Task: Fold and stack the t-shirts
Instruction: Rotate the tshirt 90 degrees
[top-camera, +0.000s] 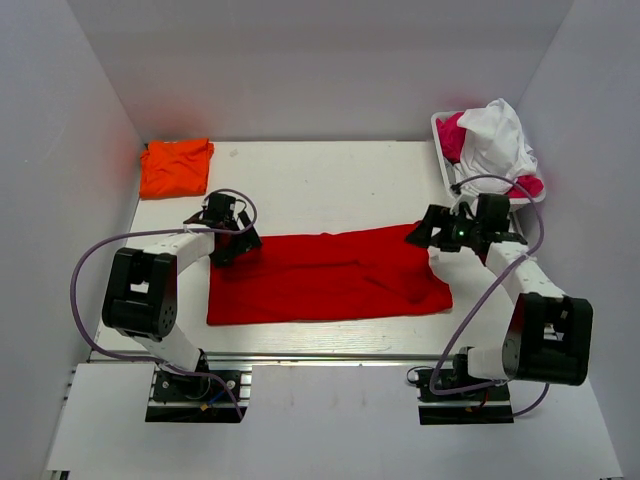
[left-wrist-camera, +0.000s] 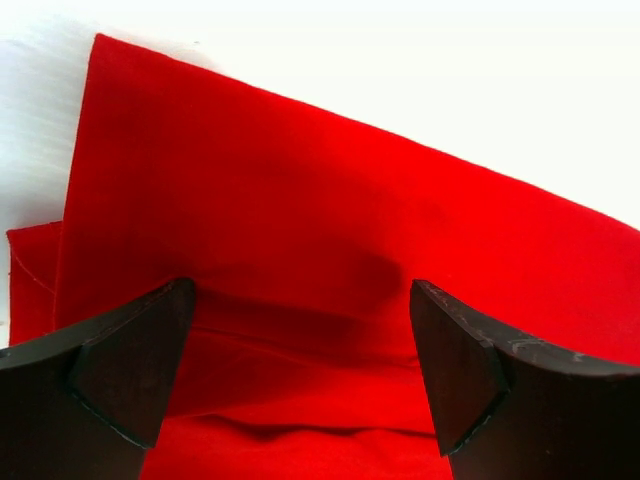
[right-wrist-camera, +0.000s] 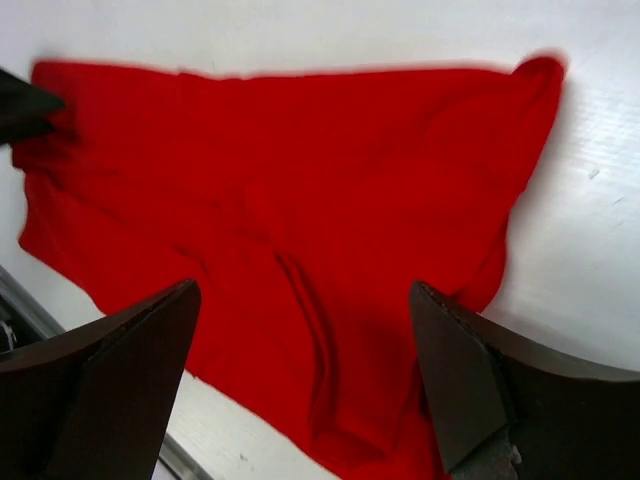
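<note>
My left gripper (top-camera: 228, 248) is spread wide with nothing between its two dark fingers (left-wrist-camera: 130, 360). In the left wrist view the left gripper (left-wrist-camera: 300, 288) hangs low over the red t-shirt (left-wrist-camera: 300, 190). The cloth fills the space under and ahead of the jaws, and a folded edge runs away from them at a slant. I cannot tell whether the fingertips touch the fabric.

My right gripper (top-camera: 424, 232) is also spread wide and holds nothing. In the right wrist view the right gripper (right-wrist-camera: 305, 292) sits higher above the red t-shirt (right-wrist-camera: 300, 170), which lies below and ahead of the jaws with soft creases down its middle. A rounded corner of it lies ahead and to the right.

From above, the red t-shirt (top-camera: 330, 275) lies on the white table (top-camera: 330, 180) as a long, flat, folded band stretching between my two grippers. Its left end is under my left gripper and its right end is under my right gripper.

The orange t-shirt (top-camera: 176, 167) lies folded well beyond my left gripper and a little to its left, at the far corner of the table, apart from the red one.

Just beyond my right gripper stands a white basket (top-camera: 438, 128) holding a rumpled white cloth (top-camera: 497, 135) and a pink cloth (top-camera: 452, 135).
</note>
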